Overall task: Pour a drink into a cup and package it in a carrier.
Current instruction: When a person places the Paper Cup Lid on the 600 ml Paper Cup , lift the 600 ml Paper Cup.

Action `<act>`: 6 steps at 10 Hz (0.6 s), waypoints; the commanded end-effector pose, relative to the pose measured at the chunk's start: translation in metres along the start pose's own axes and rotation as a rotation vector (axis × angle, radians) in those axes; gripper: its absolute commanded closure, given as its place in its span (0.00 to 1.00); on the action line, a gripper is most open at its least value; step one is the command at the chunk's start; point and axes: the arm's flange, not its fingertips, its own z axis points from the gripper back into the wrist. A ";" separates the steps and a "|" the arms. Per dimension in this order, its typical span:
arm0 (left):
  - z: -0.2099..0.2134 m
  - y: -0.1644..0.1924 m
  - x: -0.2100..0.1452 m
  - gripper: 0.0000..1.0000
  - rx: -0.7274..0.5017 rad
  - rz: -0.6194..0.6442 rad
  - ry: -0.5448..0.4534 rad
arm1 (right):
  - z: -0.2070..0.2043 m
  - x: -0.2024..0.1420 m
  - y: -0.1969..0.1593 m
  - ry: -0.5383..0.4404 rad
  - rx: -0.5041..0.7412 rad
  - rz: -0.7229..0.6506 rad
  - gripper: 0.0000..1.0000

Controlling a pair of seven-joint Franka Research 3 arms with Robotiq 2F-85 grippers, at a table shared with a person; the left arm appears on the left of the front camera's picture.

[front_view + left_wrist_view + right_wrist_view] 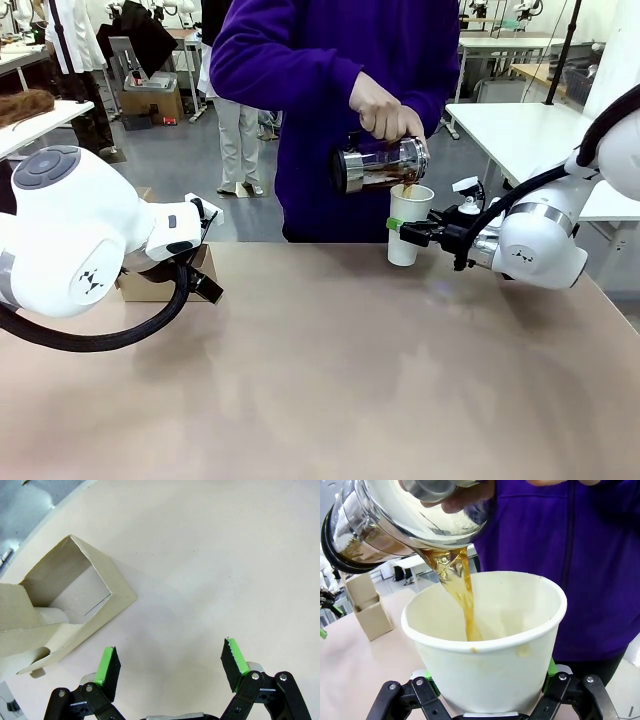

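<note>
The cup, one open-topped white paper cup, sits at the far edge of the counter between the right jaws, which pinch its wall from both sides. A person's hand tips one glass carafe over it, and the drink streams in. The left jaws hang spread wide, holding nothing, just beside the one cardboard carrier.

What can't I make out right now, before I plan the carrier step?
- Fill level in the cup: in the front view the wall is opaque; in the right wrist view the near wall hides the inside bottom.
- Whole carrier: in the front view the left arm covers most of it; in the left wrist view the left edge cuts it off.
</note>
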 end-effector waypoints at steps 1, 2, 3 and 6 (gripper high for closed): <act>0.000 0.000 0.000 0.00 -0.002 0.000 -0.001 | -0.001 0.000 0.004 -0.016 -0.010 -0.015 0.12; 0.000 0.000 0.000 0.00 -0.002 0.000 -0.001 | -0.001 0.000 0.004 -0.016 -0.010 -0.015 0.12; 0.000 0.000 0.000 0.00 -0.002 0.000 -0.001 | -0.001 0.000 0.004 -0.016 -0.010 -0.015 0.12; 0.000 0.000 0.000 0.00 -0.002 0.000 -0.001 | -0.001 0.000 0.004 -0.016 -0.010 -0.015 0.12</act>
